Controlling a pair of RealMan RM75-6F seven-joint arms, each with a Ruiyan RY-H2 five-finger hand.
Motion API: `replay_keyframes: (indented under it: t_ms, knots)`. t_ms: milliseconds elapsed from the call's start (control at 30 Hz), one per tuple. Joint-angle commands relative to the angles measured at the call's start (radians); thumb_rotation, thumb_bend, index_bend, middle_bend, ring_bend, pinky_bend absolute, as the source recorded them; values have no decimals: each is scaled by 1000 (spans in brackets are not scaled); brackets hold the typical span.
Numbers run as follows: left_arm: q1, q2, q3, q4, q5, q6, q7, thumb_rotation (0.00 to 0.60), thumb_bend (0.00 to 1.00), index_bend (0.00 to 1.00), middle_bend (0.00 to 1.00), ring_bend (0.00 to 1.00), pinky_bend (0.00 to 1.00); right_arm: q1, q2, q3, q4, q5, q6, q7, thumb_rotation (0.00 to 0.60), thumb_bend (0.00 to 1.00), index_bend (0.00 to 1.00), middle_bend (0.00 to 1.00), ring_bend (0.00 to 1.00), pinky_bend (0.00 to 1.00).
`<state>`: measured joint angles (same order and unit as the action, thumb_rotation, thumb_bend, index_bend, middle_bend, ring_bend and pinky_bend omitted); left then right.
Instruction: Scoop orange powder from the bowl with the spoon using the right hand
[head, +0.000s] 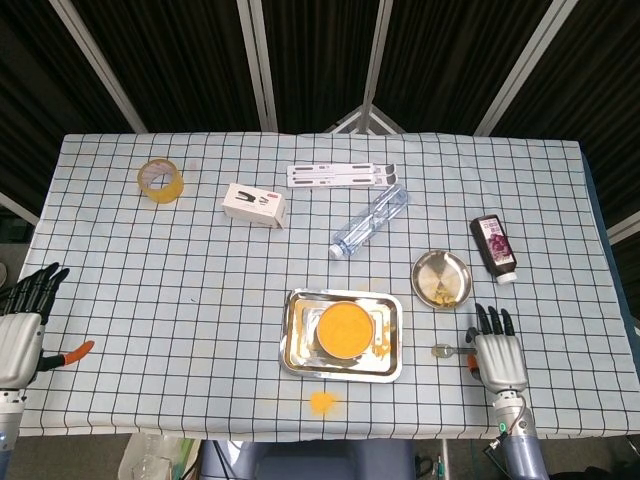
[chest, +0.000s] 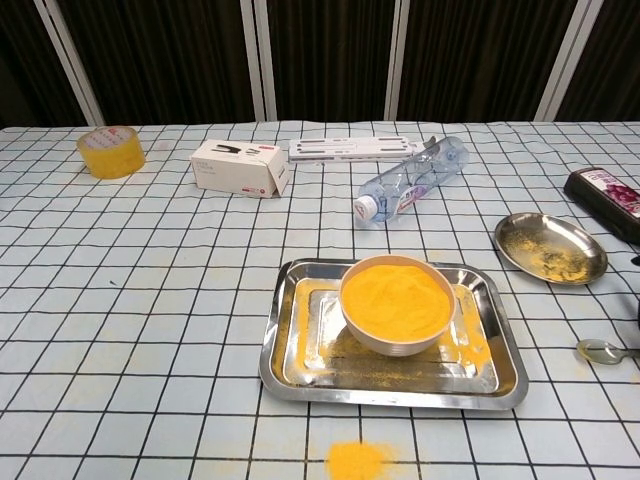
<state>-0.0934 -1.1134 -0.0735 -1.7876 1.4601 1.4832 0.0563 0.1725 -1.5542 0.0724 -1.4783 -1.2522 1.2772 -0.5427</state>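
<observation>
The bowl (chest: 396, 303), heaped with orange powder (chest: 395, 298), is seen in a steel tray (chest: 285, 345) near the table's front edge, with a small powder spill (chest: 357, 460) just before the tray. The spoon (chest: 605, 350) is laid flat on the checked tablecloth (chest: 150, 300), right of the tray. The right hand (head: 498, 356) is held beside its handle, fingers extended and nothing grasped, while the left hand (head: 20, 332) is spread empty at the far left edge.

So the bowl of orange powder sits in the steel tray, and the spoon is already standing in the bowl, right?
Not quite. The bowl of orange powder does sit in the steel tray, but the spoon is not in it. The chest view shows the spoon lying on the tablecloth to the right of the tray, and the head view shows it beside the right hand.
</observation>
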Motion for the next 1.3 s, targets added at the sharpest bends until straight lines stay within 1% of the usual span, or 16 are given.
replay_keyframes:
  t_ms: [33, 267, 567, 967, 1200, 1300]
  knots:
    - [0, 1, -2, -2, -2, 1, -1, 600, 0, 0, 0, 0, 0, -2, 0, -4, -5, 5, 6, -7, 600, 456, 465, 88, 0, 0]
    - [0, 0, 1, -2, -3, 2, 5, 600, 0, 0, 0, 0, 0, -5, -6, -7, 1, 15, 14, -8, 600, 457, 465, 88, 0, 0]
    - [1, 0, 2, -5, -1, 4, 1, 600, 0, 0, 0, 0, 0, -7, -33, -9, 52, 10, 26, 8, 600, 457, 465, 101, 0, 0]
    - [1, 2, 5, -2, -1, 3, -4, 600, 0, 0, 0, 0, 0, -10, -60, -1, 101, 35, 18, 33, 600, 456, 466, 115, 0, 0]
    - [1, 4, 4, -1, -6, 1, -9, 600, 0, 0, 0, 0, 0, -9, -70, -1, 120, 44, 9, 36, 600, 457, 478, 120, 0, 0]
    - [1, 5, 4, 0, -7, 0, -10, 600, 0, 0, 0, 0, 0, -10, -72, -2, 125, 46, 8, 38, 600, 457, 511, 126, 0, 0]
